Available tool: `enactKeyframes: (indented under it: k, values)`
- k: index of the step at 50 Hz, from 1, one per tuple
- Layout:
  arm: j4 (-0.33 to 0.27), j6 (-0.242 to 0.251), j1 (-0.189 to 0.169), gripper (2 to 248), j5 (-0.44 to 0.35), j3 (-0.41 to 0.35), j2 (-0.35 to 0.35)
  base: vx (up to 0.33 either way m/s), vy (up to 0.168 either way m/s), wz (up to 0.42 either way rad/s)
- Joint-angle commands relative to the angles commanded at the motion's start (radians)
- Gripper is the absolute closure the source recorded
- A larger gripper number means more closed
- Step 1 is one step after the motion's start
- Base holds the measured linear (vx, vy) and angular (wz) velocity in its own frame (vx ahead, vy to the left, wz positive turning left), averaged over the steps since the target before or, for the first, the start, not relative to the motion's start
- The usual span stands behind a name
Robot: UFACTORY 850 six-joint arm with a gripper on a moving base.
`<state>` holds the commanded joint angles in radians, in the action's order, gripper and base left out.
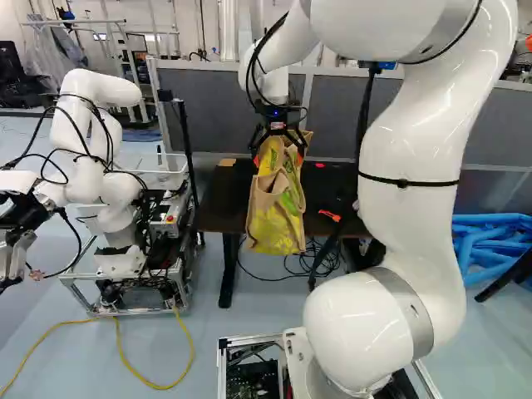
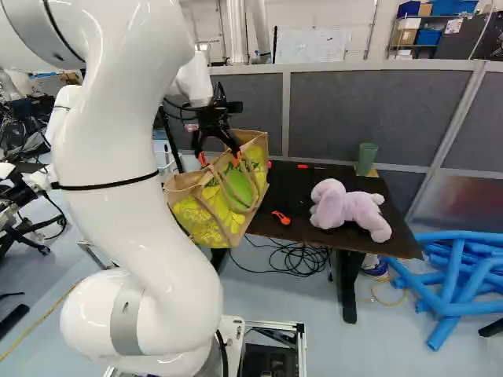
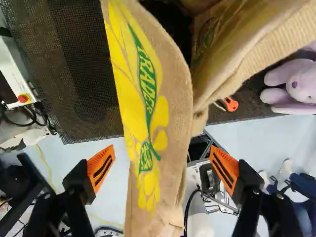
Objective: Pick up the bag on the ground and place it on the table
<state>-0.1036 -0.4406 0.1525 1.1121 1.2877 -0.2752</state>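
Grey partition panels (image 2: 354, 118) stand at the far side of a room with a pale blue floor (image 2: 416, 365). Before them is a dark counter (image 2: 279, 184). A tan and yellow shopping bag (image 1: 277, 224) is upright at the counter's near edge, toward its left side, its lower end reaching past the edge in both base views. My hand (image 3: 163, 153) is over it, spread wide: the orange pads (image 3: 101, 168) stand apart on either side of the bag, and the wrist view shows a gap beside each, so I am not pinching it. To the right on the counter lies a lilac plush toy (image 2: 346, 208), with a green cup (image 2: 366, 159) behind it and a small orange tool (image 2: 281, 217) between toy and bag. Another robot (image 1: 87, 158) stands at the left.

I judge the task nearly done: the bag is up from the ground and seems set down and let go. I cannot tell how much of its base the counter bears; too little, and it could tip off. What remains, probably, is checking that it stands firm, then lifting my hand clear of its loops.
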Motion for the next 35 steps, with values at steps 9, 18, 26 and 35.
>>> enactKeyframes:
  k: [9, 18, 26, 35]
  values:
    - [0.000, 0.000, -0.001, 3, 0.016, -0.043, 0.062, 0.000, 0.000, 0.000]
    - [0.000, 0.000, -0.003, 3, 0.018, -0.078, 0.121, 0.000, 0.000, 0.000]
    - [0.000, 0.000, -0.006, 3, 0.018, -0.097, 0.164, 0.000, 0.000, 0.000]
    - [0.000, 0.000, -0.011, 3, 0.018, -0.110, 0.205, 0.000, 0.000, 0.000]
